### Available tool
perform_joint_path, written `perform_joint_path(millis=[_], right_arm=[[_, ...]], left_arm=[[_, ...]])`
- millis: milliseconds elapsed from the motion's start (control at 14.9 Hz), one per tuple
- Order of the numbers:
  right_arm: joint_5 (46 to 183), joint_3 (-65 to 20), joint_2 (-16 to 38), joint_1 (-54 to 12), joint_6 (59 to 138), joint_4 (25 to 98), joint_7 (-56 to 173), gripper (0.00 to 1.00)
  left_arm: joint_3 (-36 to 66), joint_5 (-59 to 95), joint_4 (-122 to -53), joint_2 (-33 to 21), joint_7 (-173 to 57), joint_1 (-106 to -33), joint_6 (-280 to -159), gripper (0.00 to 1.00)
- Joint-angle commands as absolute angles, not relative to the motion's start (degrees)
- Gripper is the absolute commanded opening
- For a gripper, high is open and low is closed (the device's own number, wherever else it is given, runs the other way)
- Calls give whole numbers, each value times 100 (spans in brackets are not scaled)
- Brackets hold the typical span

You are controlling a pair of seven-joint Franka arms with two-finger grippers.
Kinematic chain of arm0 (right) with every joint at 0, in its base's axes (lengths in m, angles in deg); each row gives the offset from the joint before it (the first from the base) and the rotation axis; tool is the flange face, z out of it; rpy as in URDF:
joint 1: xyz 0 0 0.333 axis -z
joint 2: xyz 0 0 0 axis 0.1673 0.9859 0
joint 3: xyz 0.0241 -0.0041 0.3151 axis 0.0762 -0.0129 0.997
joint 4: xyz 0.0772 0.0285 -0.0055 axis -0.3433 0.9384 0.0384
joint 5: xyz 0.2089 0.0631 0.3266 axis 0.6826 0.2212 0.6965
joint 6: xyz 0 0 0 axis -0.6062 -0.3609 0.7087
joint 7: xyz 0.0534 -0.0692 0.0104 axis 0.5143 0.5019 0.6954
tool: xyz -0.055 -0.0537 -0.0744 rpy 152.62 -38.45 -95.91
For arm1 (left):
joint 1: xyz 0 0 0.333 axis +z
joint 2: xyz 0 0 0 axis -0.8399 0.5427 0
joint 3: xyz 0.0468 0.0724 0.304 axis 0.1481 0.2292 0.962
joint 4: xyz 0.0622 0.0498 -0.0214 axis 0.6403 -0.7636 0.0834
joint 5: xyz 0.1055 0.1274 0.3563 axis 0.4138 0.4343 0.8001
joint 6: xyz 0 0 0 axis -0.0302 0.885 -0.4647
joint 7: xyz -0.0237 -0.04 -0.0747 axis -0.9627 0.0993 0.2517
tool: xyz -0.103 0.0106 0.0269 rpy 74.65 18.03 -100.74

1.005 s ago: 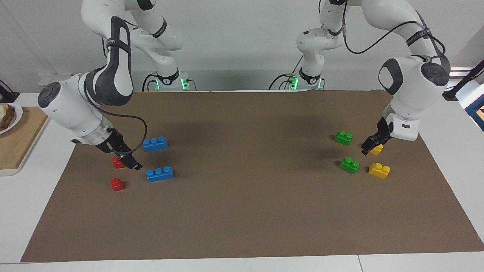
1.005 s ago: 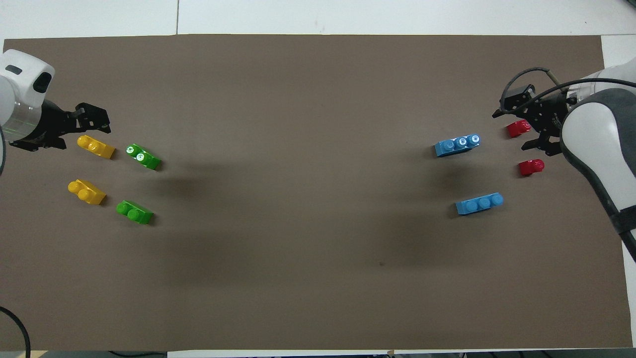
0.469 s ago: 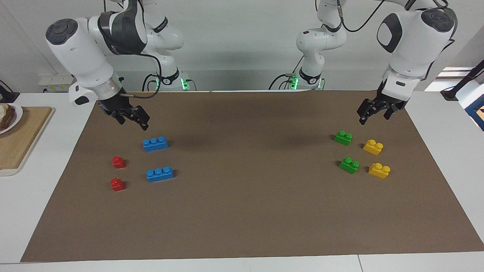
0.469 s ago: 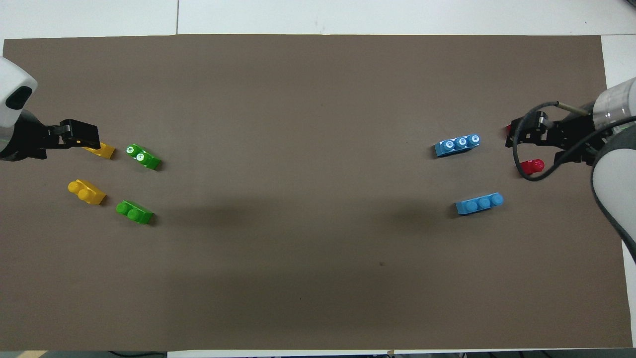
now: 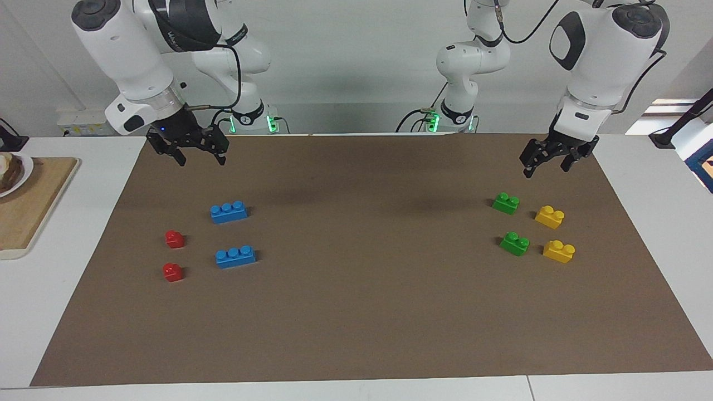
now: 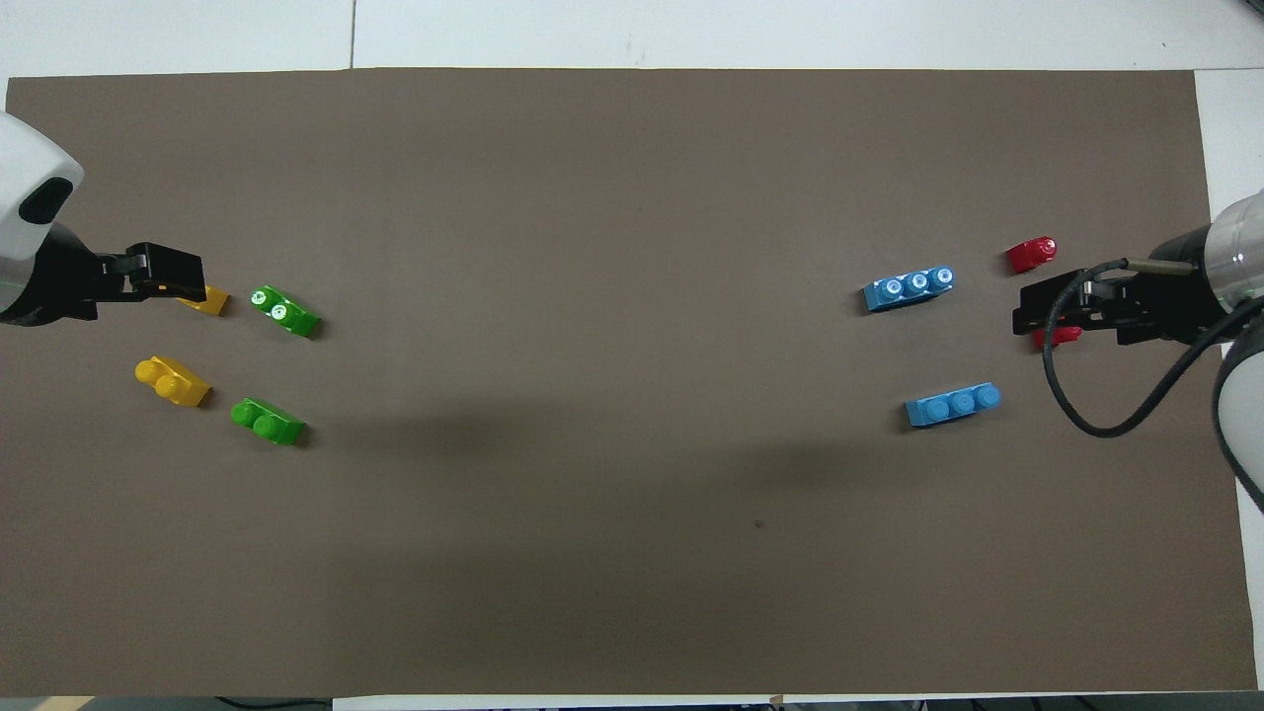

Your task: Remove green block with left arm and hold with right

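Two green blocks lie on the brown mat at the left arm's end. One is nearer to the robots [image 5: 506, 203] [image 6: 268, 421], the other farther [image 5: 514, 243] [image 6: 284, 310]. My left gripper [image 5: 547, 166] [image 6: 183, 276] is open and empty. It is raised well above this group and touches nothing. In the overhead view it covers part of a yellow brick. My right gripper [image 5: 199, 159] [image 6: 1027, 311] is open and empty. It is raised over the mat at the right arm's end.
Two yellow bricks [image 5: 550, 216] [image 5: 558, 251] lie beside the green blocks. Two blue bricks [image 5: 229, 212] [image 5: 235, 256] and two red blocks [image 5: 175, 239] [image 5: 172, 272] lie at the right arm's end. A wooden board [image 5: 28, 206] with a plate lies off the mat there.
Both grippers have risen from low among the blocks to high above the mat. The left left the yellow brick, the right the red block. No block has moved.
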State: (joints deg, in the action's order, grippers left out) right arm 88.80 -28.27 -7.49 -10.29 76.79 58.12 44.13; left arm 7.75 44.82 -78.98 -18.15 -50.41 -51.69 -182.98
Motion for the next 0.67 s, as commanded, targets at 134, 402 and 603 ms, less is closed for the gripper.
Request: perform_joint_path(millis=[134, 402, 603], right_arm=[[8565, -2821, -549, -1033, 7661, 5437, 4559, 100], [8574, -2821, -487, -1033, 7661, 5375, 4559, 100], [8574, -2821, -505, -1042, 7652, 5401, 4559, 100]], left_arm=[[856, 4454, -7916, -1988, -4819, -5300, -18108, 100], [1801, 4454, -7802, -1997, -4723, -6158, -17933, 100], [1439, 4446, -7811, -1988, -4670, -5717, -17897, 100]])
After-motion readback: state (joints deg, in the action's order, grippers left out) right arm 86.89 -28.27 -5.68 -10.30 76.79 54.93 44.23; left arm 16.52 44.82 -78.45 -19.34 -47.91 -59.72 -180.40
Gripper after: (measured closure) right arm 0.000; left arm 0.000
